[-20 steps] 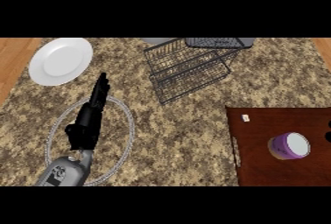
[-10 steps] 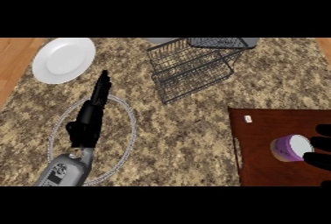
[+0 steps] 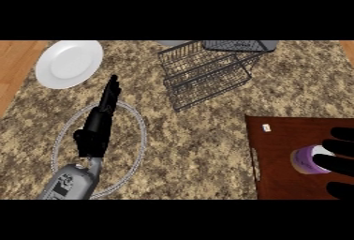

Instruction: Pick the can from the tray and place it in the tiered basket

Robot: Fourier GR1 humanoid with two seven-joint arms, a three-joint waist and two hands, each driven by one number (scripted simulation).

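The right hand [image 3: 340, 161] comes in at the right edge of the head view, over the brown tray [image 3: 283, 183]. Its black fingers [image 3: 342, 133] spread wide around the right side of the can [image 3: 310, 160], one above it, others reaching over its rim, another dark part below. They are not curled round the can; the hand looks open, cupped toward it. Whether the hand touches the can is hard to tell. Half a second ago only fingertips showed at this edge, and a second ago even less of them was visible, so it has moved in toward the can.

The can stands upright on the tray, purple-walled with a pale top, at the same spot as before. A small white tag [image 3: 266, 127] lies near the tray's upper left corner.

The left hand [image 3: 102, 115] lies on the granite counter [image 3: 194, 140] at the left, fingers straight and pointing up and slightly to the right. Its grey forearm [image 3: 69, 180] enters from the lower edge. A grey ring [image 3: 142, 140] on the counter circles the hand. This arm has not shifted across the frames.

The tiered basket [image 3: 207, 70], black wire, stands at the upper middle of the counter, well apart from the tray. The plate rests at the upper left.
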